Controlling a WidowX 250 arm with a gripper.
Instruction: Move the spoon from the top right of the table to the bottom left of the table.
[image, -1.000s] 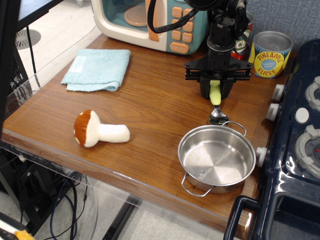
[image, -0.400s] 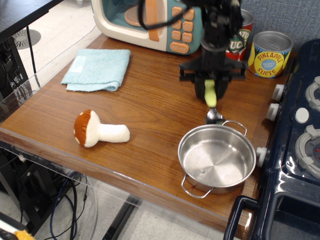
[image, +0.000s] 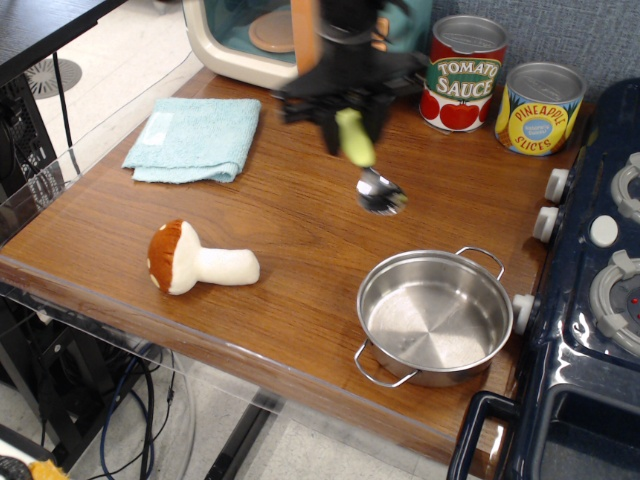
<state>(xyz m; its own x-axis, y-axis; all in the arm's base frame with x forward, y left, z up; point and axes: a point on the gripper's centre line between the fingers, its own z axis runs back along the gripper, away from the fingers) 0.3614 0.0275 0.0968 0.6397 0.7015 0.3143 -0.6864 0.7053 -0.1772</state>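
While clamped by its yellow-green handle in the gripper, the spoon hangs bowl-down and blurred above the middle of the table. Sits left of the tomato can and pineapple can, beyond the steel pot, right of the blue cloth. Plush mushroom lying near the front left edge.

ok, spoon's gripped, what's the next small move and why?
Probably carry on toward the blue cloth: the gripper holds the spoon by its handle above mid-table, and the cloth looks like the drop spot.
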